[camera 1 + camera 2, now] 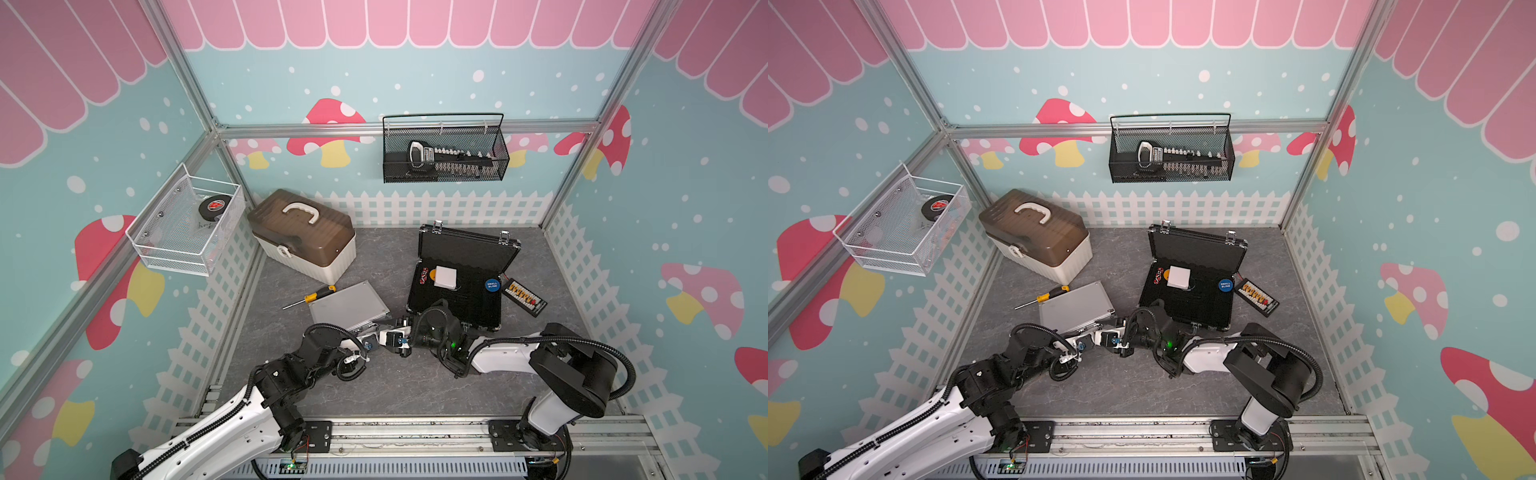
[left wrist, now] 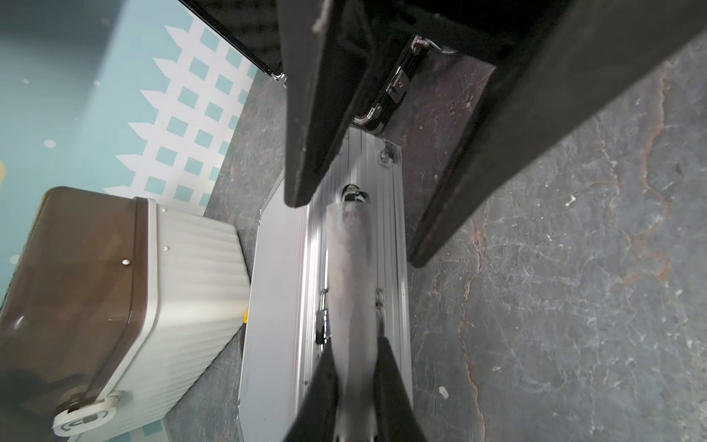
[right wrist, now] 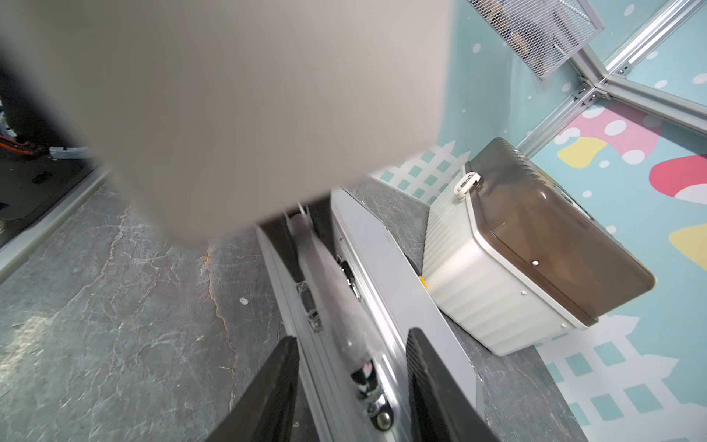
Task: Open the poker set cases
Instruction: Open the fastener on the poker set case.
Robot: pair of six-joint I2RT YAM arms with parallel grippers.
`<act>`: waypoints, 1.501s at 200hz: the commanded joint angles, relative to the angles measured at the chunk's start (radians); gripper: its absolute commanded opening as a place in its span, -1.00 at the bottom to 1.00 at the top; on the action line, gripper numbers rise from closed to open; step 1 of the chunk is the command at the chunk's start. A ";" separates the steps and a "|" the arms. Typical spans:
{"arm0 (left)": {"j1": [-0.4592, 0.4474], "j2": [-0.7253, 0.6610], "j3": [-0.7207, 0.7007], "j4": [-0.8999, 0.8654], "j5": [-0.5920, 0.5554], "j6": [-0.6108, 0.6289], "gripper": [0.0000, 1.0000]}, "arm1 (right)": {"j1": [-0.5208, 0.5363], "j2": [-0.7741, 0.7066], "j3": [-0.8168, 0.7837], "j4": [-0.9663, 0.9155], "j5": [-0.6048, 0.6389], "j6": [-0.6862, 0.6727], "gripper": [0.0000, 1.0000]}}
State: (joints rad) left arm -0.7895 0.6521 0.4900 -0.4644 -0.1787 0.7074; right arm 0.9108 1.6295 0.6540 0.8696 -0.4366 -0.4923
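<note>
Teamwork: our left claw is pinching the handle of the shut silver case, steadying it mid-desk; our right claw is hovering spread apart by a latch, and the black case is sitting open behind.

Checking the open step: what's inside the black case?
Inside the black case: a white box partly over an orange disc, what look like red dice beside them, and a blue disc marked SMALL BLIND. The right arm hides the near corner.
</note>
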 commanded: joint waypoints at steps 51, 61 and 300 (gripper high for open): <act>0.006 -0.044 0.003 0.127 0.114 0.071 -1.00 | 0.009 0.083 0.099 -0.046 -0.132 0.027 -0.34; 0.011 -0.042 0.005 0.133 0.119 0.067 -1.00 | 0.013 0.091 0.107 -0.046 -0.134 0.027 -0.38; 0.117 -0.224 0.013 0.130 0.187 -0.028 -0.03 | 0.029 0.028 0.127 -0.219 -0.058 0.011 -1.00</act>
State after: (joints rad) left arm -0.6704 0.4835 0.4404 -0.3897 -0.0582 0.7204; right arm 0.9222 1.6859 0.7681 0.6548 -0.5133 -0.4728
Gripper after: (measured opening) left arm 0.464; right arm 0.113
